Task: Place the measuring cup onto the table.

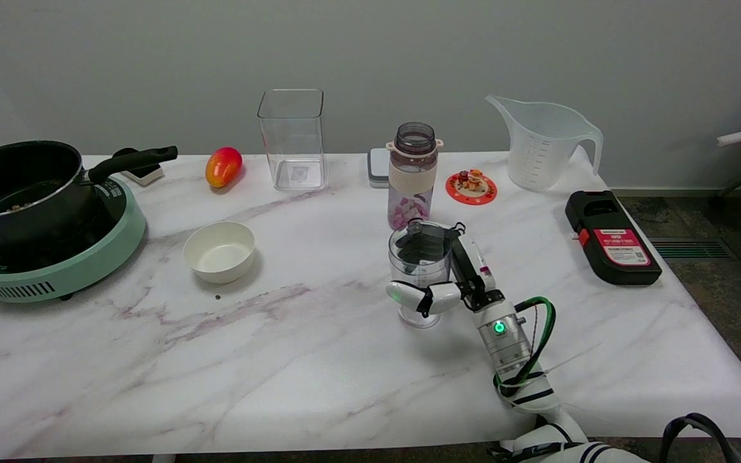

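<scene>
At the middle of the marble table (293, 360), a clear measuring cup (419, 270) is grasped by the right hand (449, 283).

The cup is held upright, its base at or just above the tabletop; contact cannot be told. Fingers are wrapped around its wall, the thumb across the near side. Just behind it a lidless water bottle (413, 175) is seen; a white bowl (219, 251) lies well to the left.

We take this for a lab's mock kitchen: a marble-look table (280, 360) against a bare grey wall. On it, a black pot (20, 186) sits on a green cooktop (55, 270); right of that stands a white bowl (219, 252).
</scene>
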Motion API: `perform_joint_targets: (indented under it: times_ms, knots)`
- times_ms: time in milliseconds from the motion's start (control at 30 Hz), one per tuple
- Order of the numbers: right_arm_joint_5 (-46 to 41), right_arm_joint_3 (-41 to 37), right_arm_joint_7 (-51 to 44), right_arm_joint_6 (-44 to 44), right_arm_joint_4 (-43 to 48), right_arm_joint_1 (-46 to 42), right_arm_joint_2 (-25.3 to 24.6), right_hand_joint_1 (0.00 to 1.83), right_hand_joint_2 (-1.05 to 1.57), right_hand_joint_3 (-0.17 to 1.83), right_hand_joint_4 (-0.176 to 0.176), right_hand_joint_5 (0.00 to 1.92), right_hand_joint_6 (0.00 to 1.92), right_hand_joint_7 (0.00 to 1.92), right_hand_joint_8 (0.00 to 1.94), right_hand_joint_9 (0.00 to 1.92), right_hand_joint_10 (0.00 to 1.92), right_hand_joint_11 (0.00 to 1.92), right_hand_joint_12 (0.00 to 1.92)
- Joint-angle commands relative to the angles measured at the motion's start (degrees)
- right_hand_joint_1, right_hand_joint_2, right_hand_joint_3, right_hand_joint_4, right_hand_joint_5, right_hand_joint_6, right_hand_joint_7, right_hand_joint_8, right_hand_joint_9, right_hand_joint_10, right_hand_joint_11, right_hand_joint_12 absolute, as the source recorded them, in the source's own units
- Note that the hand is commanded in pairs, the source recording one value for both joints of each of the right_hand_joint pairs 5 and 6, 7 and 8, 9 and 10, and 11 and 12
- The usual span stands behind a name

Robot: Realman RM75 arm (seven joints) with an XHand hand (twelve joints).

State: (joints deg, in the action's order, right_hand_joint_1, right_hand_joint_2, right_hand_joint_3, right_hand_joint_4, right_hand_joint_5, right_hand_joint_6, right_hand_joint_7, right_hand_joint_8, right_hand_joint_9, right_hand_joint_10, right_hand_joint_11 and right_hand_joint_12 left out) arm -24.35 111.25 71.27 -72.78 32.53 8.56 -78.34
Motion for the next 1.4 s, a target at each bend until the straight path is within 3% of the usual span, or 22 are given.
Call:
perform_joint_targets:
  times_ms: [33,300,400,500,667,933,1200,1400]
  knots:
    - [-0.1,0.0,0.7,0.2,-1.1,0.5,-0.7,1.25,0.44,0.83,0.0,0.95,0.95,1.25,1.25,1.1,1.1,1.04,1.04]
    - [0.1,0.0,0.6,0.1,-1.1,0.5,-0.6,1.27,0.15,1.11,0.0,0.85,0.85,1.1,1.1,0.8,0.8,0.83,0.83]
    - [0.2,0.0,0.5,0.0,-1.1,0.5,-0.5,1.25,-0.14,1.2,0.0,0.76,0.76,0.94,0.94,0.64,0.64,0.74,0.74]
    - [0.0,0.0,0.4,-0.1,-1.1,0.5,-0.4,1.23,-0.36,1.29,0.0,0.62,0.62,0.67,0.67,0.55,0.55,0.65,0.65]
    - [0.1,0.0,0.4,-0.1,-1.1,0.4,-0.4,1.21,-0.55,1.25,0.0,0.29,0.29,0.53,0.53,0.46,0.46,0.58,0.58]
    - [-0.1,-0.3,0.8,-0.2,-0.3,-0.1,1.5,1.18,-0.69,1.0,0.0,0.14,0.14,0.42,0.42,0.36,0.36,0.5,0.5]
    - [-0.3,-0.7,4.1,1.3,3.1,-2.4,5.5,1.17,-0.74,0.97,0.0,0.06,0.06,0.36,0.36,0.25,0.25,0.27,0.27]
    - [-5.6,-0.8,5.9,4.2,7.0,-4.8,10.6,1.18,-0.73,0.9,0.0,0.01,0.01,0.27,0.27,0.16,0.16,0.21,0.21]
